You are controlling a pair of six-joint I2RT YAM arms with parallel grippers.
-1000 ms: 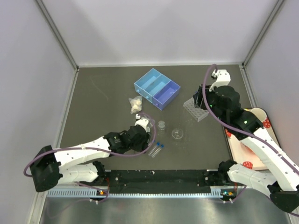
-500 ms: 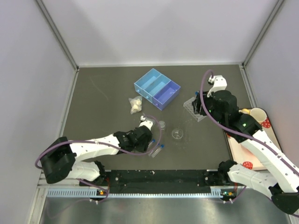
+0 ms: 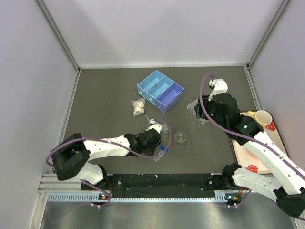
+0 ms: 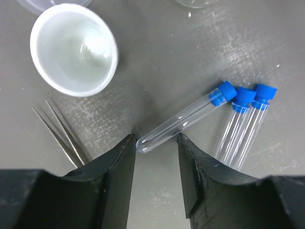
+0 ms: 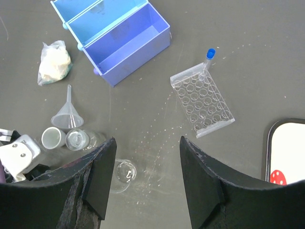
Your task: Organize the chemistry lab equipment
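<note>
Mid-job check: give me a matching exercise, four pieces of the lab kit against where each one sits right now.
Things:
1. clear holed plastic tube rack
2. small clear plastic funnel
3. round clear shallow dish
4. slanted clear test tube with blue cap

Places:
A. rounded end between the open jaws of the left gripper
B. alone on the table, touching nothing
C. has one blue-capped tube at its corner
D. beside the tiny beakers, stem toward the blue divided bin

Pairs: 1-C, 2-D, 3-B, 4-A
</note>
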